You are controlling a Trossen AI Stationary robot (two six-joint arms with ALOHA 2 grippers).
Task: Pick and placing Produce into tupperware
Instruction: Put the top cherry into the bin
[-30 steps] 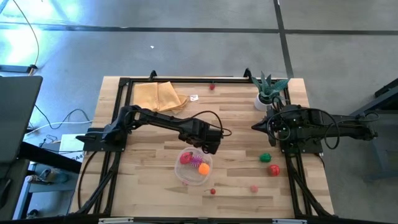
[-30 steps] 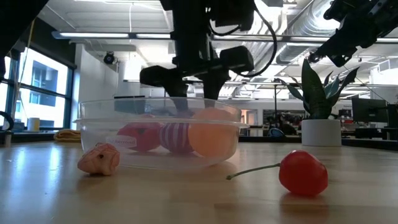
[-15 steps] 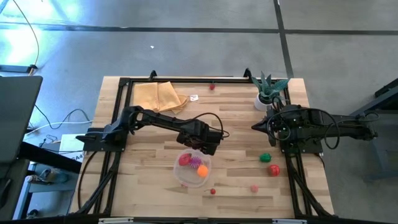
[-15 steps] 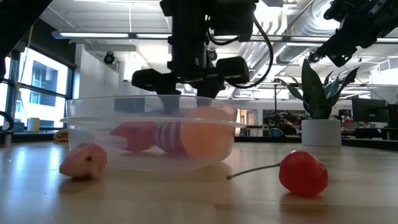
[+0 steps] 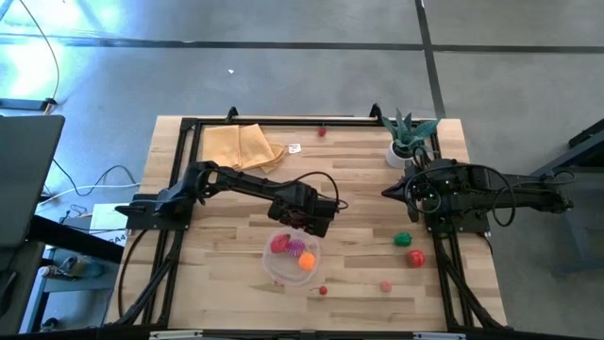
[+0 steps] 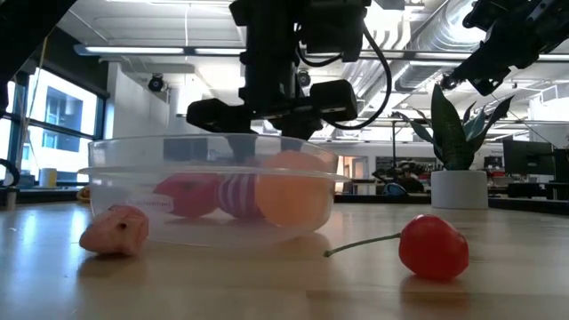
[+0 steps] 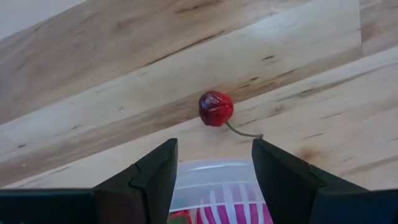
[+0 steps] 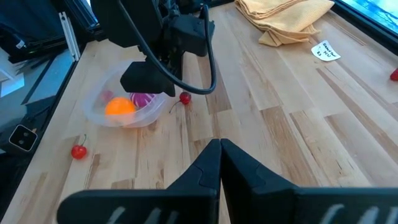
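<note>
- High view: the tupperware [image 5: 293, 253] lies on the wooden surface [image 5: 226, 274], long axis running from the left gripper [image 5: 304, 224] towards the near edge; red, magenta and orange produce [image 5: 294, 251] sit inside; it has slid slightly leftward since a second ago
- Low view: a pink piece [image 6: 114, 230] touches the container's wall; a cherry [image 6: 433, 246] points its stem at the tupperware
- Left wrist view: jaws apart astride the container's rim
- Right wrist view: right gripper [image 8: 220, 149], jaws together, waits well apart
</note>
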